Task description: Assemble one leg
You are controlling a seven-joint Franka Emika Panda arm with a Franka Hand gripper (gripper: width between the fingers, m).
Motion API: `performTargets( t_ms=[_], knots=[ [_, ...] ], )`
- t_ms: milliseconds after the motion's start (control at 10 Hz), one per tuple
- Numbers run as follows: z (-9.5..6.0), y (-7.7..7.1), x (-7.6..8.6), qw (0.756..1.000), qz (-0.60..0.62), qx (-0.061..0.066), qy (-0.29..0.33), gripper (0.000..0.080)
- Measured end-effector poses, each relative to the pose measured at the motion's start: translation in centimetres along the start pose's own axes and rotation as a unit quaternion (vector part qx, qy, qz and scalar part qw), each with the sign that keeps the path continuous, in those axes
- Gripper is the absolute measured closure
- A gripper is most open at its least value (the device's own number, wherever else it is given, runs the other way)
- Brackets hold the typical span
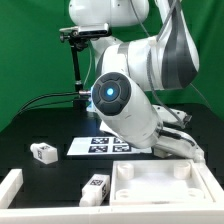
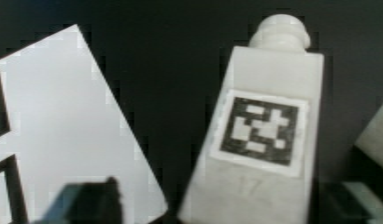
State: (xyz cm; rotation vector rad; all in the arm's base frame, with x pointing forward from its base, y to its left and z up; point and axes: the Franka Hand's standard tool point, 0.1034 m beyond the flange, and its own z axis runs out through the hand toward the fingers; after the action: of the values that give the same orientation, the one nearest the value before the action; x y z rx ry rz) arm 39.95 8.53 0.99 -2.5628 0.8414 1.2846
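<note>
One leg [image 2: 264, 125] between spread fingers [image 2: 92, 203]
White peg with a square marker, on the dark desk [image 2: 161, 40]; fingers stand apart, one at either flank, touching neither; marker board [image 2: 63, 130] just beside the leg; in the exterior view, tabletop [image 1: 160, 185] at 5 o'clock from the arm [image 1: 130, 95].

We see the marker board [image 1: 85, 147] lying flat on the black table [image 1: 40, 120], with the wide white tabletop piece [image 1: 165, 188] near it, toward the exterior view's right. Behind them hangs a green backdrop [image 1: 30, 50], and a black stand [image 1: 78, 65] rises in front of it. The white edge piece [image 1: 10, 185] at the exterior view's left could be a border wall, though we cannot tell.
</note>
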Motion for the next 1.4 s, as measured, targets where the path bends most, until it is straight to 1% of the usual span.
performTargets(
  t_ms=[100, 200, 500, 600, 700, 800, 900, 1000, 1100, 1200, 1300, 1400],
  knots=[
    [0.0, 0.0, 0.0, 1.000, 0.000, 0.000, 0.000, 0.0434],
    [0.0, 0.0, 0.0, 1.000, 0.000, 0.000, 0.000, 0.0481],
    [-0.1, 0.0, 0.0, 1.000, -0.001, 0.000, 0.000, 0.0481],
    [-1.3, -0.1, 0.0, 1.000, -0.003, 0.004, 0.000, 0.0481],
    [-3.8, -0.4, -0.2, 1.000, -0.012, 0.006, 0.002, 0.0481],
    [-6.7, -0.7, -0.4, 1.000, -0.020, 0.013, -0.005, 0.0481],
    [-9.0, -1.0, -0.3, 0.999, -0.028, 0.019, -0.003, 0.0481],
    [-12.2, -1.9, 0.1, 0.998, -0.041, 0.024, 0.043, 0.0479],
    [-14.0, -2.4, -0.6, 0.995, -0.055, 0.015, 0.083, 0.0479],
    [-13.7, -3.1, -1.0, 0.994, -0.044, 0.015, 0.104, 0.0479],
    [-13.8, -3.6, -0.4, 0.988, -0.050, 0.021, 0.145, 0.0479],
    [-14.1, -4.0, -0.6, 0.981, -0.055, 0.031, 0.181, 0.0479]
  ],
)
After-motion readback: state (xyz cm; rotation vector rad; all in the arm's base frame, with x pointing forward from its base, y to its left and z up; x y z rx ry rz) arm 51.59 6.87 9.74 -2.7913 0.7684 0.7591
